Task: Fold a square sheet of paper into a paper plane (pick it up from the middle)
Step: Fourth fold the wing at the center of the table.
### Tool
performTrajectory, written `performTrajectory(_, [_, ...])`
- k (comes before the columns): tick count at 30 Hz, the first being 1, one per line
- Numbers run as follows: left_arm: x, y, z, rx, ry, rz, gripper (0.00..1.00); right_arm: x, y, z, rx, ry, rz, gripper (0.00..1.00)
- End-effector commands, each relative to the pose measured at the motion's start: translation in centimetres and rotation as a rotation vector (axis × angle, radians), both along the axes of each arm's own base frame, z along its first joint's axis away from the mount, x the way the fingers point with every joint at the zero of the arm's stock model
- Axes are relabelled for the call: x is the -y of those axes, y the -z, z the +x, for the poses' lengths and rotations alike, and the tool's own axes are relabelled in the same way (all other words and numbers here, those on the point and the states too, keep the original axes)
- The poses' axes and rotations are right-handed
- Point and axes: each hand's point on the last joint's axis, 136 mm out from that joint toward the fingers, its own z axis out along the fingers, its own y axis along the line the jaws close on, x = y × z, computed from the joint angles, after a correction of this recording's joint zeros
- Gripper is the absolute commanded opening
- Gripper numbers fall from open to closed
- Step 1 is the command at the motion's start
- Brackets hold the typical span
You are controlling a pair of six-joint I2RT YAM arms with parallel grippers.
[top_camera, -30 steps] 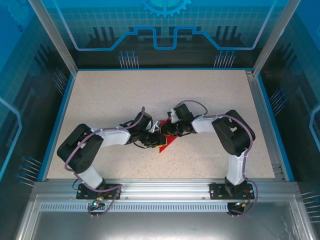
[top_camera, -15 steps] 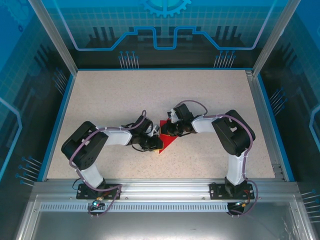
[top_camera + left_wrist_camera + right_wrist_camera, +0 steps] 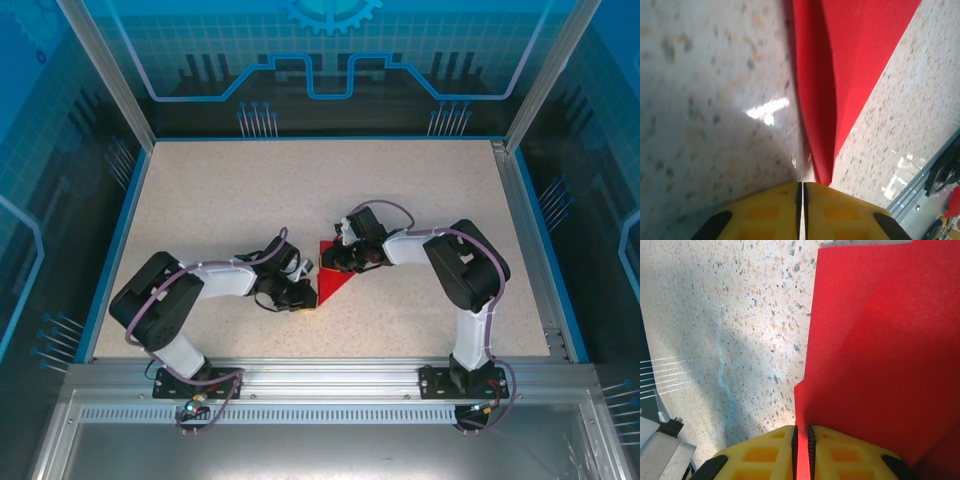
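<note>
The square sheet of paper (image 3: 336, 281) lies folded into a bright red triangle on the speckled table, between my two arms. My right gripper (image 3: 334, 263) is at its far edge, shut on a red layer that runs between the yellow fingers (image 3: 801, 429). The rest of the paper (image 3: 880, 355) spreads flat ahead, with a diagonal crease. My left gripper (image 3: 307, 297) sits at the paper's near left tip. Its jaws (image 3: 801, 185) are shut with a hairline gap and nothing red in it. The narrow folded tip of the paper (image 3: 822, 170) ends just beside the right finger.
Blue edging (image 3: 113, 240) and an aluminium frame (image 3: 330, 375) bound the speckled table (image 3: 230, 190). The front rail (image 3: 932, 172) shows past the paper in the left wrist view. Open tabletop lies on the far side and at both sides of the arms.
My left gripper has slid toward the near left, off the paper's middle to its tip, and has shut. More of the red triangle now shows. The right gripper has kept its hold.
</note>
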Motion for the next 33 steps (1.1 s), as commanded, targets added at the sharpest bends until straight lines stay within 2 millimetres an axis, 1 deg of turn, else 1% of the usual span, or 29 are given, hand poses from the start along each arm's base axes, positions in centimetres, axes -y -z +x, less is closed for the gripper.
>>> performTrajectory(1, [-0.5,-1.4,-0.5,0.025,-0.008,0.005,0.14,3.7,6.0,-2.7,-0.132,0.034,-0.207,0.17])
performTrajectory(3, [-0.5,-2.3,0.8,0.075,-0.058,0.007,0.13,3.7,5.9,-2.7,-0.133,0.036,-0.204,0.17])
performTrajectory(5, [-0.1,-3.2,2.4,0.119,-0.111,-0.010,0.13,3.7,6.0,-2.7,-0.136,0.038,-0.205,0.17])
performTrajectory(9, [1.8,-4.6,4.9,0.143,-0.160,-0.090,0.13,3.8,6.1,-2.7,-0.141,0.047,-0.213,0.17])
performTrajectory(11, [2.6,-4.6,5.9,0.144,-0.182,-0.120,0.14,3.9,6.2,-2.7,-0.145,0.048,-0.220,0.17])
performTrajectory(14, [3.1,-4.1,7.2,0.158,-0.216,-0.123,0.14,3.9,6.1,-2.7,-0.144,0.046,-0.219,0.17])
performTrajectory(19, [3.7,-3.1,8.6,0.162,-0.260,-0.142,0.14,3.9,6.1,-2.8,-0.142,0.045,-0.219,0.16])
performTrajectory(22, [3.5,-1.6,8.8,0.137,-0.270,-0.105,0.14,3.8,6.0,-2.8,-0.143,0.046,-0.214,0.16])
performTrajectory(25, [2.6,0.5,8.3,0.104,-0.283,-0.028,0.11,3.7,5.8,-2.7,-0.138,0.046,-0.206,0.16])
performTrajectory(29, [0.2,3.1,6.8,0.054,-0.313,0.101,0.06,3.6,5.5,-2.4,-0.132,0.049,-0.200,0.17])
performTrajectory(33, [-1.9,4.8,5.0,0.023,-0.320,0.189,0.02,3.2,4.6,-1.7,-0.109,0.050,-0.178,0.17])
